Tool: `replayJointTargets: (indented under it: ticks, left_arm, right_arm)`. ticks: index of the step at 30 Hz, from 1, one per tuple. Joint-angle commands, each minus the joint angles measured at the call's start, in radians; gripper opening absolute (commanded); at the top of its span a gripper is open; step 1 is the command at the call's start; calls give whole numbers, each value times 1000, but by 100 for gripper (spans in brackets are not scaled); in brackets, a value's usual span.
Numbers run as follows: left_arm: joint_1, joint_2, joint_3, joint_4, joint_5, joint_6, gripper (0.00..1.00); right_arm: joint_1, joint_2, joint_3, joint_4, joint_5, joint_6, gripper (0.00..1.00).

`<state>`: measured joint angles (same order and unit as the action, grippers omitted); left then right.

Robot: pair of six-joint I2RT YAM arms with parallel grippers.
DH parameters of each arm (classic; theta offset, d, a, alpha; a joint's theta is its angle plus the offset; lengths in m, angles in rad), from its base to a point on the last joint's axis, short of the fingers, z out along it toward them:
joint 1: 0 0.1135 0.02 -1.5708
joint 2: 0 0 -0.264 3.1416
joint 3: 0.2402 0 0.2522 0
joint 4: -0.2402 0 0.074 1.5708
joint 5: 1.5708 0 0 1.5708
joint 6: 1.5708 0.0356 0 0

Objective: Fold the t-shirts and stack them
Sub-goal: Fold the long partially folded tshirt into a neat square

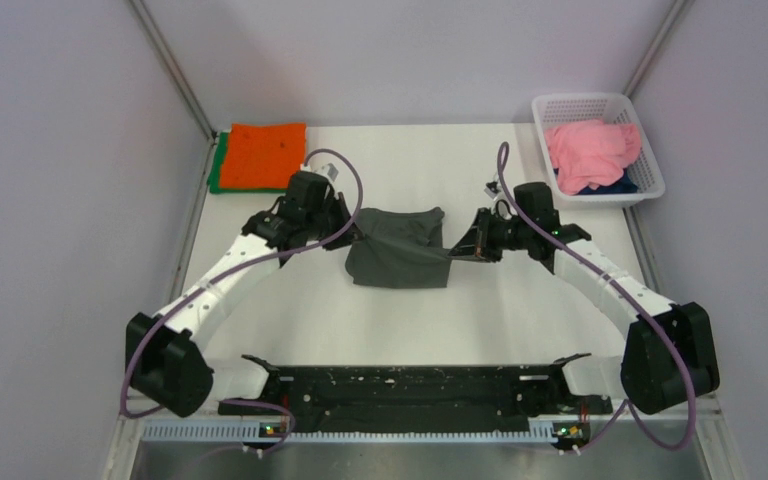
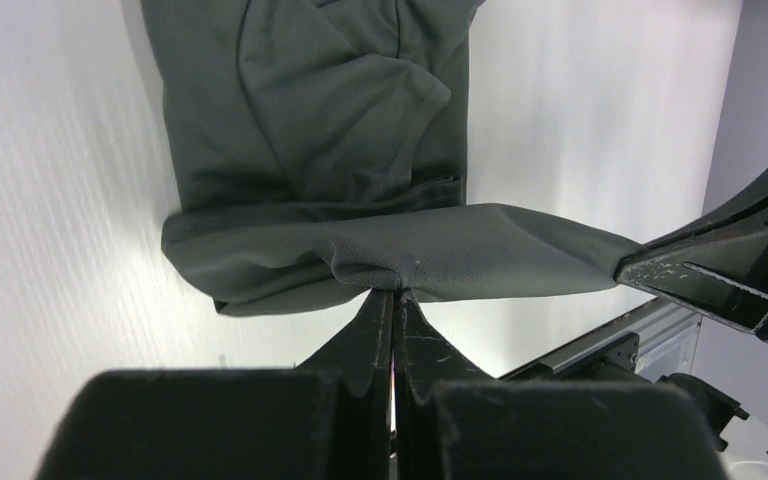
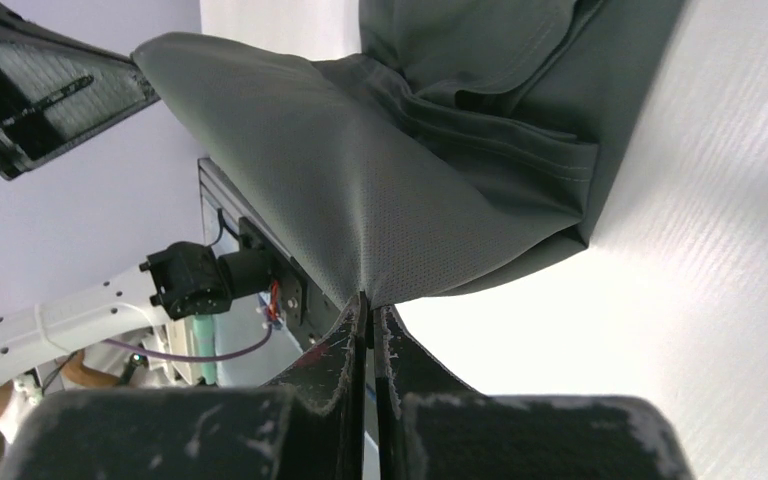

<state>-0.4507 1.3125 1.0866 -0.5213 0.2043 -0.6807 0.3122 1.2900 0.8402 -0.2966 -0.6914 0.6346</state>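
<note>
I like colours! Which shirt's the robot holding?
The dark grey t-shirt, pinched by left gripper and right gripper; orange shirt lies folded, pink shirt fills the basket.

No legible text, brands, numbers or signs in any view.
</note>
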Motion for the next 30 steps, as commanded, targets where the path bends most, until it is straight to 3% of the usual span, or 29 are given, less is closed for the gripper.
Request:
replayJointTargets:
  ticks: [1, 15, 22, 30]
  left_arm:
    - [52, 120, 127, 39, 99, 98, 0]
    - [184, 259, 209, 165, 128, 110, 0]
    - [255, 513, 343, 229, 220, 120, 0]
    - [279, 783, 546, 153, 245, 127, 0]
  right_arm:
    - [-38, 22, 76, 82, -17, 17, 0]
    - [-89, 280, 299, 169, -9, 15, 0]
    - [-112, 508, 460, 212, 66, 17, 0]
    - [-128, 775, 629, 178, 155, -34, 0]
